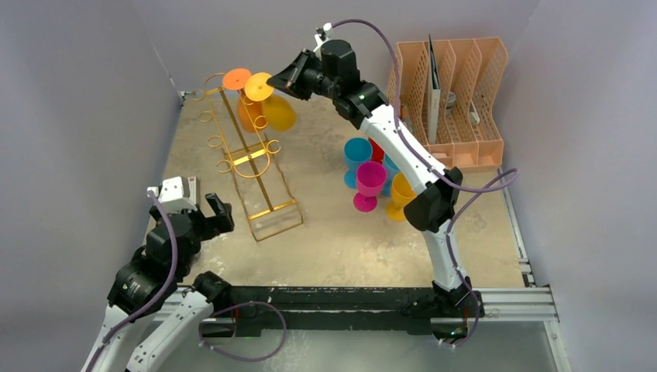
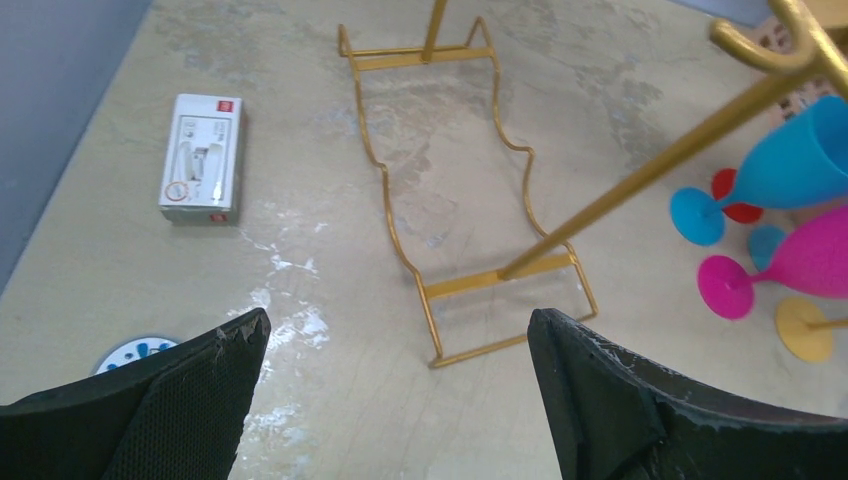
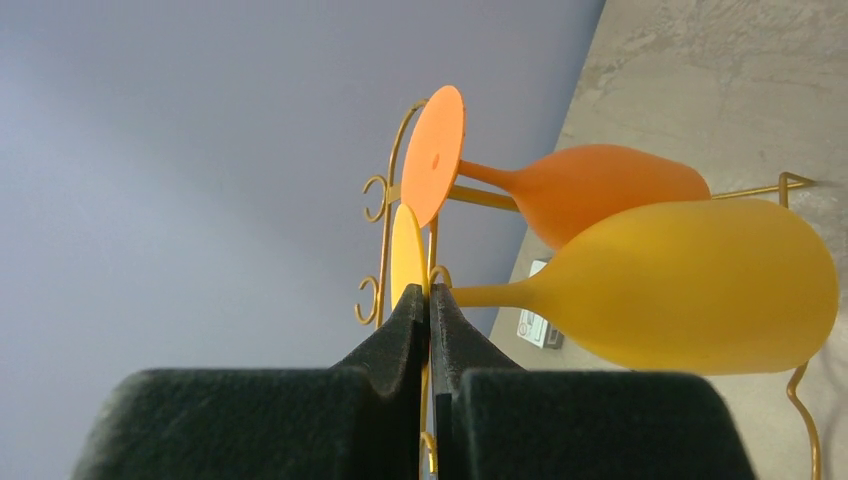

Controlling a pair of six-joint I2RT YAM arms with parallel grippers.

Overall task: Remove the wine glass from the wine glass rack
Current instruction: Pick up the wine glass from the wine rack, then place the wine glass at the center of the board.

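Pads of the right gripper (image 3: 428, 300) are shut on the foot rim of the yellow wine glass (image 3: 690, 285). It sits at the far top end of the wine glass rack (image 1: 248, 159), just beside an orange glass (image 3: 600, 185) and near the back wall (image 1: 256, 31). The left gripper (image 2: 398, 325) hovers wide open and empty over bare tabletop (image 2: 330, 400) at the rack's base.

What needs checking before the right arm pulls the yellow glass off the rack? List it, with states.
1. Right gripper shut on the foot of the yellow glass: ok.
2. Glass off the wine glass rack: not ok, it hangs at the top rail.
3. Orange glass clear of the yellow bowl: cannot tell.
4. Left gripper open, away from the hung glasses: ok.
5. Standing glasses right of the rack, out of the pull path: ok, likely.
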